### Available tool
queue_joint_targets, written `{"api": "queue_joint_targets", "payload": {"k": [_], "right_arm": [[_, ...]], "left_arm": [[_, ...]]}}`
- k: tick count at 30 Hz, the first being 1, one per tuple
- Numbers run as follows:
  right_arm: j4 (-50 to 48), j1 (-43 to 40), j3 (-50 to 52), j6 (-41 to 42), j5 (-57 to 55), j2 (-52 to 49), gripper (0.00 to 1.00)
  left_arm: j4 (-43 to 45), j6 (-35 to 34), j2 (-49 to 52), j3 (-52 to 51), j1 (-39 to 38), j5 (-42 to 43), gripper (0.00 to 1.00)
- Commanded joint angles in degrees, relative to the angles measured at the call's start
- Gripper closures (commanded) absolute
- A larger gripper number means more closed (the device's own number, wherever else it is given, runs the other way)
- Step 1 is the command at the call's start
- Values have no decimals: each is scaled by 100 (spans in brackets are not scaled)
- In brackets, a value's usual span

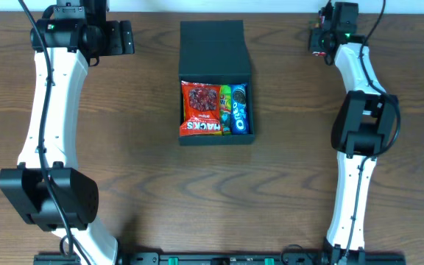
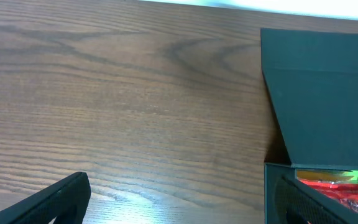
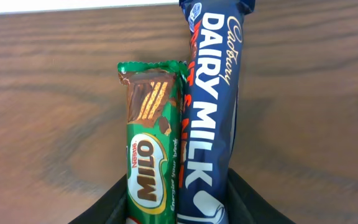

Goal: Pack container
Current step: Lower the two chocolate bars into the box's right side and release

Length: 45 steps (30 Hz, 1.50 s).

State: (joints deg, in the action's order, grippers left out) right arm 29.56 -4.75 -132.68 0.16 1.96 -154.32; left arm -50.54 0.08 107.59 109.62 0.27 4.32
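The container point(image 1: 216, 138), a dark box with its flap lid point(image 1: 214, 46) open toward the back, sits at the table's middle. Inside lie a red Hacks packet point(image 1: 201, 108), a green packet point(image 1: 226, 109) and a blue Oreo pack point(image 1: 239, 109). My left gripper point(image 1: 124, 37) is open and empty at the far left of the box; its wrist view shows the gripper point(image 2: 185, 208) with the box wall point(image 2: 275, 193) by its right finger. My right gripper point(image 1: 316, 38) is at the far right, shut point(image 3: 179, 208) on a green Milo bar point(image 3: 149, 149) and a blue Dairy Milk bar point(image 3: 213, 106), held side by side.
Brown wood table point(image 1: 285, 191). The table's far edge runs just behind both grippers point(image 3: 73, 7). Both arm bases stand at the front edge, left point(image 1: 50, 195) and right point(image 1: 359, 132).
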Motion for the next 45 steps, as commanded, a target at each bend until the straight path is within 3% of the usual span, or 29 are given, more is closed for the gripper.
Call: {"api": "queue_joint_targets", "payload": {"k": [1,15,27,34,38,45], "right_arm": [[476,212,101,90,153,24,62],[2658,695,101,302,664,898,76],[3556,1137,101,627,914,2297,81],[4548,1794,101,1340,1029,2999,85],[5176,2367,142,2028,1023,3001,97],[5401,3132,391,2804,234,2992,92]], "left_arm": [[4,127,-46,127,13,-4,5],[2,247,-46,127,13,-24,5],[109,472,-46,127,15,-46,5],[402,470,-46,127,13,-42,5],[483,470,-46,127,13,-42,5],[535,472,-46,127,13,-39,5]]}}
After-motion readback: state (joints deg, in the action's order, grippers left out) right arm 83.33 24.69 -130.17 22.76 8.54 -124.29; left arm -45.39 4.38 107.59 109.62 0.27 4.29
